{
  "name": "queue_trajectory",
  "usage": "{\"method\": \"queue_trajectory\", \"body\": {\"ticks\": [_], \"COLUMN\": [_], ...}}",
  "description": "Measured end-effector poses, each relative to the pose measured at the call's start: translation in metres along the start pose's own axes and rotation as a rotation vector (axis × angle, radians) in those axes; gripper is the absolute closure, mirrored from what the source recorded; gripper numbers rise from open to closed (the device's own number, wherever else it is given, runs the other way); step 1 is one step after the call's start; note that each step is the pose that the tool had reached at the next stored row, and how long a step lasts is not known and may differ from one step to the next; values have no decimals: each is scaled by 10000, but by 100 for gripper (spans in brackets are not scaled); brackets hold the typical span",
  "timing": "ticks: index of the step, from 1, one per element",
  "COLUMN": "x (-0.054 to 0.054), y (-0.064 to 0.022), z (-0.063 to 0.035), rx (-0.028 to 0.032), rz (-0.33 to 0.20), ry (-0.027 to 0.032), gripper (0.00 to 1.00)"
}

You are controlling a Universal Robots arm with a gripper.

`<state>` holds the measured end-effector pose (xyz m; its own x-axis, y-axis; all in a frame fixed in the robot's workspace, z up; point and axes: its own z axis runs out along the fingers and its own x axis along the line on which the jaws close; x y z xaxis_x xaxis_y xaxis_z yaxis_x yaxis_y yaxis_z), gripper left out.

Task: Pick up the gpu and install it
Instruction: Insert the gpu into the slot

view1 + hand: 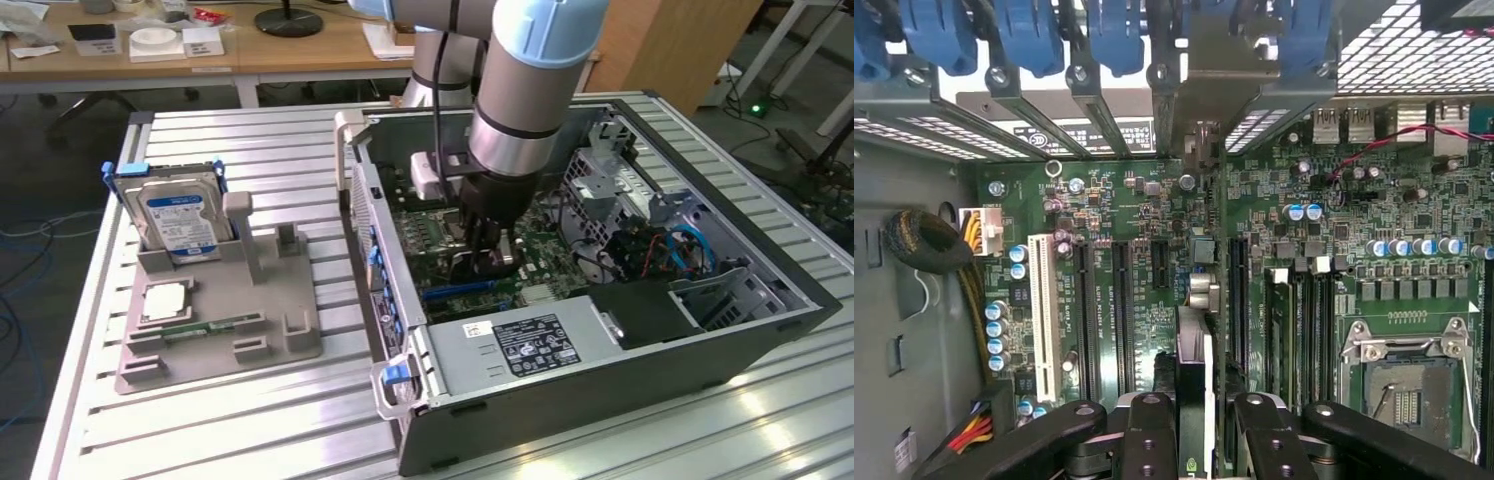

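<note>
A robot arm reaches down into an open computer case (747, 330) lying on its side on a slatted metal table (240, 420). Its gripper (483, 258) hangs low inside the case, just above the green motherboard (1154, 210). The wrist view looks straight down between the two black fingers (1151, 435), which are drawn partway together and clamp the gpu (1194, 375), a thin dark card seen edge-on. The card sits over the row of long black expansion slots (1122, 310), beside a white slot (1041, 300); whether it touches the board cannot be told. On the exterior view's left, well apart from the case, a grey tray (287, 345) holds an upright hard drive (180, 220) and a slim green memory stick (214, 326).
</note>
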<state>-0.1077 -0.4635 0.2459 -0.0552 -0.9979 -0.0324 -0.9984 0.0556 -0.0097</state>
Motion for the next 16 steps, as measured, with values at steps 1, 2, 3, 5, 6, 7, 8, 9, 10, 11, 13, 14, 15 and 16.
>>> {"method": "queue_trajectory", "body": {"ticks": [1,2,3,5,6,7,8,9,10,11,13,14,15,16], "x": [0,0,1,1,1,1,1,0,-1,-1,-2,-2,-3,-4], "y": [0,0,0,0,0,0,0,0,0,0,1,1,0,0], "z": [8,15,21,22,23,24,24,25,26,26,27,27,28,29], "rx": [0,0,0,-1,-1,0,0,0,1,1,-1,-2,-2,-3], "rz": [0,0,0,0,0,0,0,-2,-6,-14,-41,-57,-74,-94], "ry": [0,-1,-1,2,2,0,0,-1,-2,-1,-1,0,-1,-2], "gripper": [73,73,73,73,73,73,73,73,73,73,73,73,73,73]}}
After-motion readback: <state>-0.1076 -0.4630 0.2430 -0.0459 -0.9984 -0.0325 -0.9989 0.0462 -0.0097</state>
